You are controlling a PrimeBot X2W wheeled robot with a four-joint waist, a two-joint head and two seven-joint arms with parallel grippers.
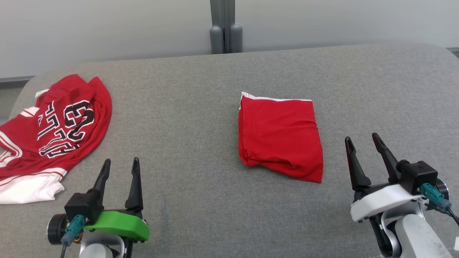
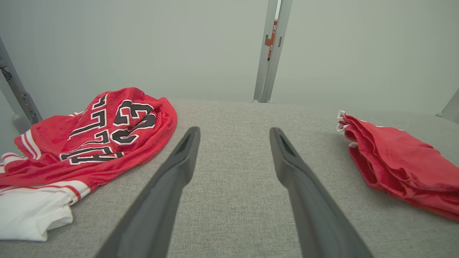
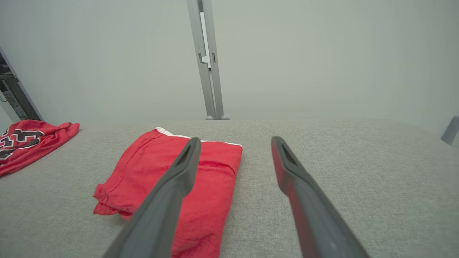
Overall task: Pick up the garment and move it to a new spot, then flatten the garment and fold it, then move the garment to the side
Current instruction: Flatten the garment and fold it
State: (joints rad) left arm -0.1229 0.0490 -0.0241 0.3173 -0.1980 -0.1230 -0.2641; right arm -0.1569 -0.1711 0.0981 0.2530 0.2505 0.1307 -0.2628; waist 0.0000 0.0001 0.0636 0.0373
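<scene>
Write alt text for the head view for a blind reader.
A folded red garment lies on a grey fabric surface, a crumpled red jersey at its left. The left tool and right tool are open in front, holding nothing.

We are in a bare lab or test bay: beyond our left hand (image 1: 121, 161) and right hand (image 1: 361, 137) a grey fabric-covered surface (image 1: 200, 200) ends at plain pale walls (image 1: 107, 28) and a grey metal post (image 1: 226, 32).
</scene>
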